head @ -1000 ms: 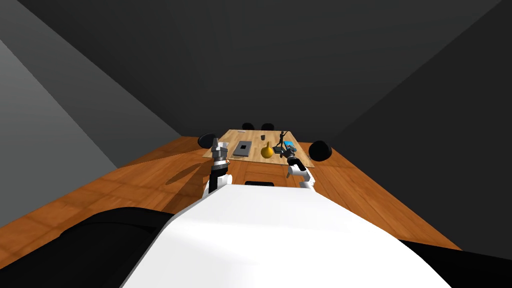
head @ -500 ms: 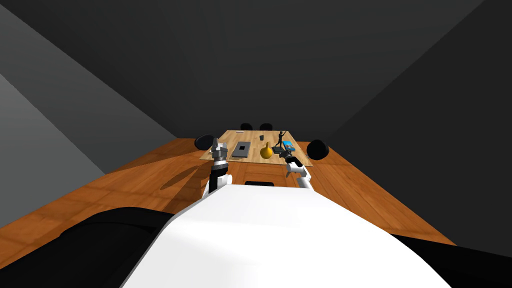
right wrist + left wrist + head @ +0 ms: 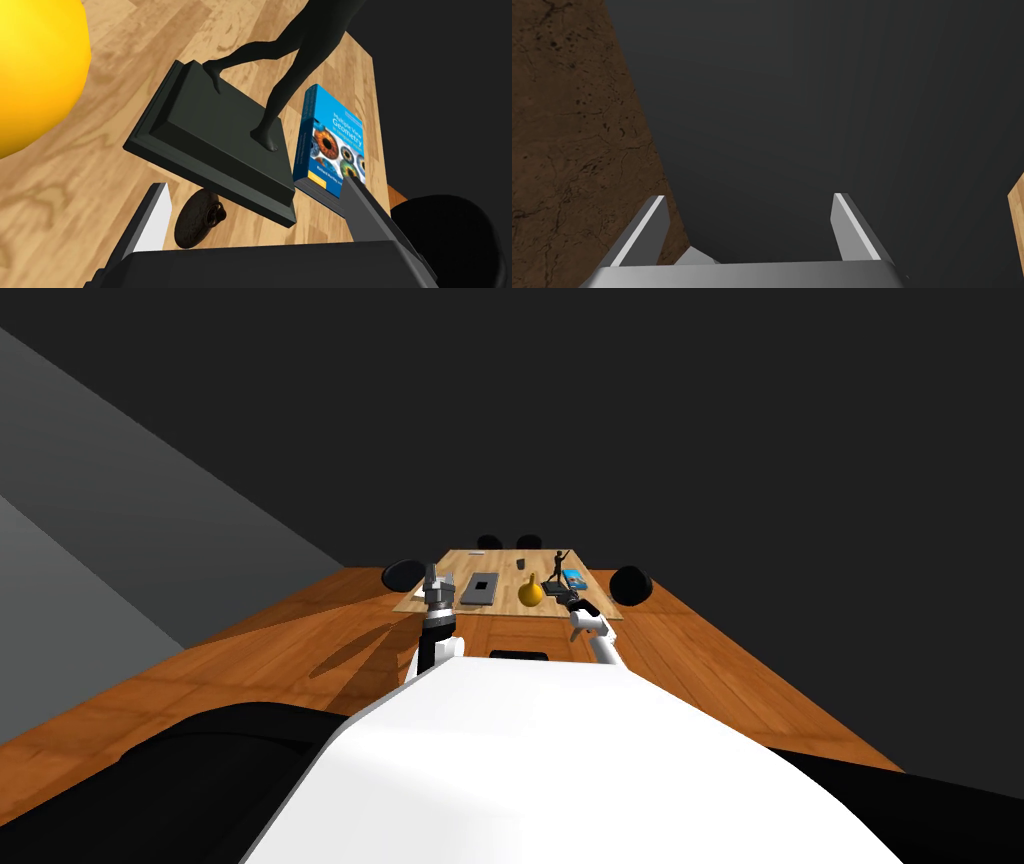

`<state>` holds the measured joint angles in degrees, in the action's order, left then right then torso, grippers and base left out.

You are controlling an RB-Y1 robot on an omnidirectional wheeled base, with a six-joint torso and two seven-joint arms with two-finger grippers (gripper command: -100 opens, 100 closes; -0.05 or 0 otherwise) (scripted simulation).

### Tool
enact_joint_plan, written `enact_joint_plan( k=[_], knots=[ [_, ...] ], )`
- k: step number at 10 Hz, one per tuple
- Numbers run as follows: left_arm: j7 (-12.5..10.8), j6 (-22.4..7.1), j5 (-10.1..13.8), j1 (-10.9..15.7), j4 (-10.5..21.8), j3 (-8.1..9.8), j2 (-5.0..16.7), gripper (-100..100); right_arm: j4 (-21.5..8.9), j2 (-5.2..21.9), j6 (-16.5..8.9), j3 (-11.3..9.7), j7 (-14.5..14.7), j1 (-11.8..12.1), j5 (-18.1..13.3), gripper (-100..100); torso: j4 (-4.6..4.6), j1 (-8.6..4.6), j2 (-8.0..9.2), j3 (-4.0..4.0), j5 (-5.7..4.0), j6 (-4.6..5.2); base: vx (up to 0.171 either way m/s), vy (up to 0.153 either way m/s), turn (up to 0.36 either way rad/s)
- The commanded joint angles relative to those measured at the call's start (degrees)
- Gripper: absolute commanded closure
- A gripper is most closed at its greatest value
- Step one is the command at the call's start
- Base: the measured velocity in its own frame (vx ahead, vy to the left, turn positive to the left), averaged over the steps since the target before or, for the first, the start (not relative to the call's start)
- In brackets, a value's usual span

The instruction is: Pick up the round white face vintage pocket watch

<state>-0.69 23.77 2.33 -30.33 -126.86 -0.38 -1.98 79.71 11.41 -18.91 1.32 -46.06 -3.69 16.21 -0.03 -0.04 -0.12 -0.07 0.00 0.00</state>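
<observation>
Right jaws wide open, empty; pocket watch (image 3: 197, 226) lies ahead between them.
Watch lies flat on the worktop (image 3: 75, 200), close to one blade, just near of the statuette base (image 3: 215, 140), bow end toward it, dark side showing. Left jaws open, empty, off to the left; right arm is nearer.

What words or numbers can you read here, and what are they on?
"Multiple View Geometry": cover of the blue book.
"Richard Hartley": the cover's lower edge; the rest is hidden behind one of the right arm's fingers.
Small line under the title: too small to read.
Pocket watch: no readable marks.
</observation>
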Motion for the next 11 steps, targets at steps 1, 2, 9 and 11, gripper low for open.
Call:
enact_joint_plan(
  k=[1, 2, 9, 11],
  knots=[
    [0.0, 0.0, 0.0, 0.0, 0.0, 0.00, 0.0, 0, -2.7, -0.5, -2.9, 0.1, -2.2, -2.0, 0.8, -100, 0.00, 0.00, 0.00, 0.00, 0.00, 0.00, 0.025, -0.002, -0.104],
    [0.0, 0.0, 0.0, 0.0, 0.0, 0.00, 0.0, 0, -2.7, -0.5, -3.5, 0.1, -2.2, -2.0, 0.8, -100, 0.00, -0.01, -0.01, -0.01, 0.00, 0.01, 0.022, -0.003, -0.052],
    [0.0, 0.0, 0.0, 0.0, 0.0, 0.00, 0.0, 0, -13.0, -2.0, -12.6, 0.5, -9.3, -9.6, 3.8, -100, -0.01, -0.10, -0.05, -0.03, -0.01, 0.02, 0.029, -0.014, -0.082],
    [0.0, 0.0, 0.0, 0.0, 0.0, 0.00, 0.0, 0, -15.4, -2.4, -14.7, 0.6, -10.9, -11.4, 4.4, -100, -0.01, -0.09, -0.04, -0.02, -0.02, 0.00, 0.029, -0.021, -0.066]
  ],
)
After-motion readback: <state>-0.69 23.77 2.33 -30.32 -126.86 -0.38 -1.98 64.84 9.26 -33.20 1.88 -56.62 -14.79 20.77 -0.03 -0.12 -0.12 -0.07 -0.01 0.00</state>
